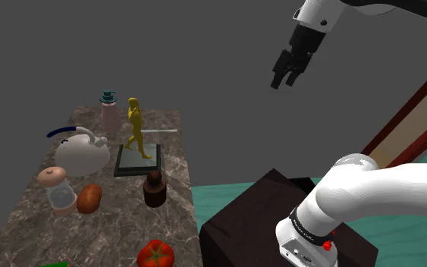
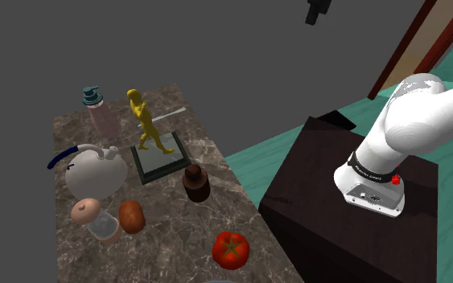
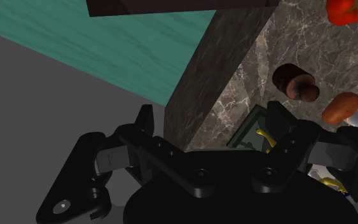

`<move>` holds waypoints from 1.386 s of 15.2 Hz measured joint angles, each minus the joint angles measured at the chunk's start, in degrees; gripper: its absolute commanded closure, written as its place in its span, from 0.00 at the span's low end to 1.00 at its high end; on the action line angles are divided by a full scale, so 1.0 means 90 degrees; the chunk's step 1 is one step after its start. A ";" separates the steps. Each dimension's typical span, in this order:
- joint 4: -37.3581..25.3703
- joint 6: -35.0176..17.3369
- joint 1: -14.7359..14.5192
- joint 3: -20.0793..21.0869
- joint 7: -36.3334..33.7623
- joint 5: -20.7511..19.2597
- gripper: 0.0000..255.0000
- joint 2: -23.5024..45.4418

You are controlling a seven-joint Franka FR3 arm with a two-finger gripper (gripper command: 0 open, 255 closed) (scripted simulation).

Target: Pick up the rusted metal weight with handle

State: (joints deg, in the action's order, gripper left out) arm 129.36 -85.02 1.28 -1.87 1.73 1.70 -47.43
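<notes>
Marbled counter [image 1: 120, 224] bearing brown weight [image 1: 155, 190], teal floor [image 1: 223, 199]

In the shoulder view the bottom edge clips the tomato [image 1: 156, 254]. A green thing [image 1: 54, 264] at that same edge shows too little to name. In the second exterior view the top edge cuts off the jaws, leaving a black stub. In the wrist view the hand's black body hides most of the yellow figurine [image 3: 264, 137] and part of its base [image 3: 248, 126], and the picture's edge cuts the tomato.
</notes>
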 measured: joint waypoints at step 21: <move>0.1329 -0.3212 -0.0426 0.2193 -0.2250 0.0989 0.00 0.1916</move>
State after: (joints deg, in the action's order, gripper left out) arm 141.32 -113.93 -2.55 17.87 -18.51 10.60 -30.18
